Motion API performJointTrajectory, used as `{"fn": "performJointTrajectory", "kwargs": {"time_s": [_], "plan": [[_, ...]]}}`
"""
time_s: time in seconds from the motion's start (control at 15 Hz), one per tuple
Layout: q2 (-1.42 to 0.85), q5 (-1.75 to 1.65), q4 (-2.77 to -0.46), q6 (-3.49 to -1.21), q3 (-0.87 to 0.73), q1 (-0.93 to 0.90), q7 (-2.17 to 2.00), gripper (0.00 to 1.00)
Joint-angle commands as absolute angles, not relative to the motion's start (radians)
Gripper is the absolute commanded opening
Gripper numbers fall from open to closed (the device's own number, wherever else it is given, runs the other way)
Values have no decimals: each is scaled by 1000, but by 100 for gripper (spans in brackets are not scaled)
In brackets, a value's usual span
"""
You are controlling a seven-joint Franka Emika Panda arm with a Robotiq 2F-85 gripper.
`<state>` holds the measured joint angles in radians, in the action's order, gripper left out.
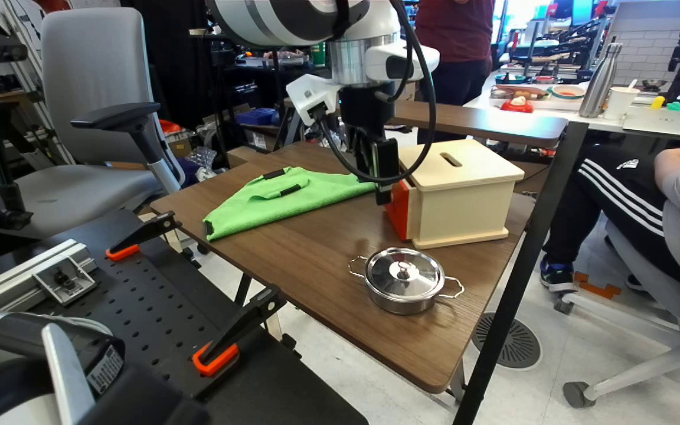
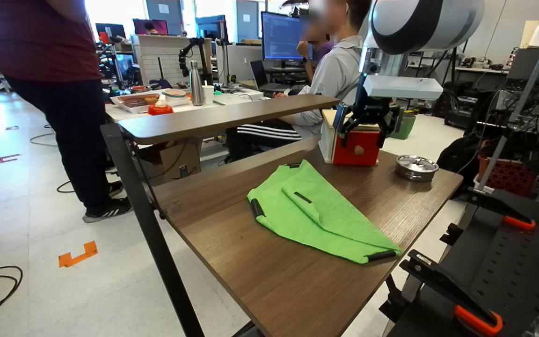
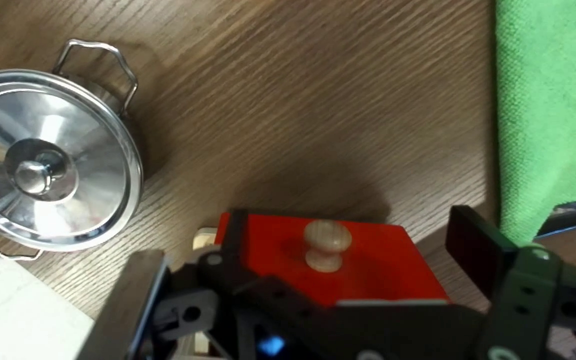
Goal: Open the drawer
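Small red-fronted drawer (image 2: pixel 346 153), in end of pale wooden box (image 1: pixel 464 208), barely out if at all, we judge; grasp and pull remain; round wooden knob (image 3: pixel 327 237) on box's drawer end lies, in wrist view, between tips of black two-finger gripper (image 3: pixel 354 234), spread wide, holding nothing; lidded steel pot (image 1: pixel 404 283) near box; green cloth (image 2: pixel 304 222) before box's drawer end.

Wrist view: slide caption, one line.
Open gripper near the red drawer front and its wooden knob, lidded steel pot at frame left, green cloth at right.
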<state>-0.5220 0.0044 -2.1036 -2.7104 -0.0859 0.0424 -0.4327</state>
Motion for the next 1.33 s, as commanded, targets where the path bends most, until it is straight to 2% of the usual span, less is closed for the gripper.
{"fn": "performJointTrajectory", "kwargs": {"time_s": [0.0, 0.2, 0.27, 0.33, 0.4, 0.73, 1.0, 1.07, 1.27], "plan": [[-559, 39, -2070, -2730, -116, 12, -427, 100], [-576, 40, -2052, -2721, -126, 7, -434, 98], [-582, 40, -2047, -2721, -129, 4, -436, 89], [-589, 36, -2040, -2721, -136, -1, -443, 73], [-593, 35, -2036, -2720, -139, -3, -444, 72], [-613, 32, -2018, -2719, -159, -20, -454, 31], [-608, 36, -2027, -2724, -163, -27, -462, 3], [-603, 40, -2035, -2726, -160, -28, -463, 7], [-590, 45, -2060, -2736, -151, -29, -461, 7]]}}
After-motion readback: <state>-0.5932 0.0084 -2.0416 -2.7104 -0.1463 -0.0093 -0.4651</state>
